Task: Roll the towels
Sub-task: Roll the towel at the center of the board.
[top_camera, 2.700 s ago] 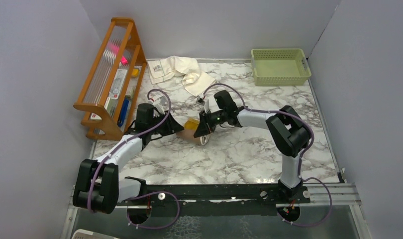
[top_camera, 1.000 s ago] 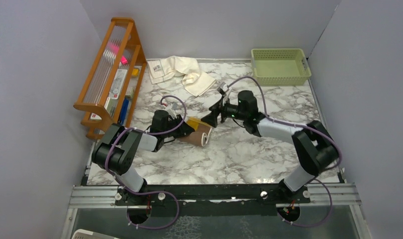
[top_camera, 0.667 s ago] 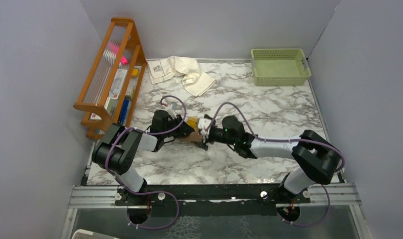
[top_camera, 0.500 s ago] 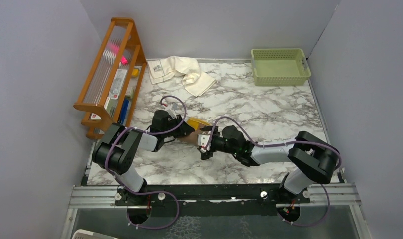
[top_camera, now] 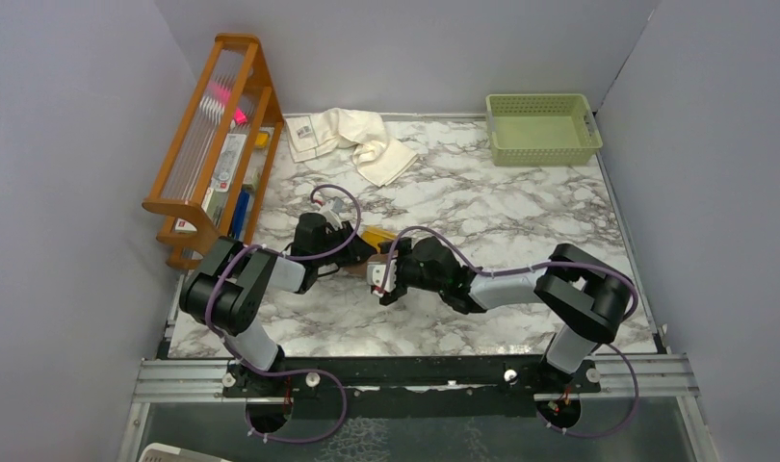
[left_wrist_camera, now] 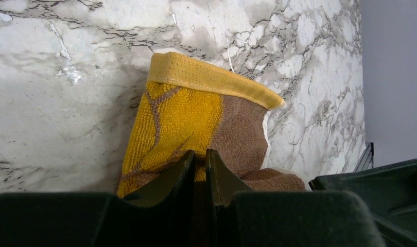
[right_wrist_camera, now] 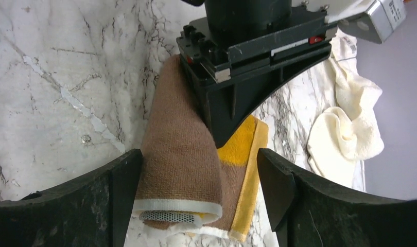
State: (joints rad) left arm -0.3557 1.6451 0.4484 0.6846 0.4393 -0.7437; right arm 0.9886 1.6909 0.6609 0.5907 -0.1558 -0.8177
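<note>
Brown towel [right_wrist_camera: 178, 154]: rolled into a short cylinder on the marble table [top_camera: 521, 221], well out from the near foot of the wooden rack [top_camera: 218, 144]. A mustard flap lies loose along one side.
Long axis: points away from the rack, from the left gripper [left_wrist_camera: 200, 154] to the right gripper [right_wrist_camera: 198, 175]; the spiral end faces the right wrist.
Left gripper: clenched on the rack-side end, a thin fold of cloth pinched between its fingers.
Right gripper: jaws spread, one finger on each side of the free end (whether the pads touch the cloth I cannot tell).
Deciding relation: the jaws straddle the roll across its width, so closing would squeeze roll and flap together.
Room: bare marble on the side away from the rack.
Cream towel [top_camera: 352, 135]: crumpled and unrolled beside the rack's far end, well apart from the roll.
</note>
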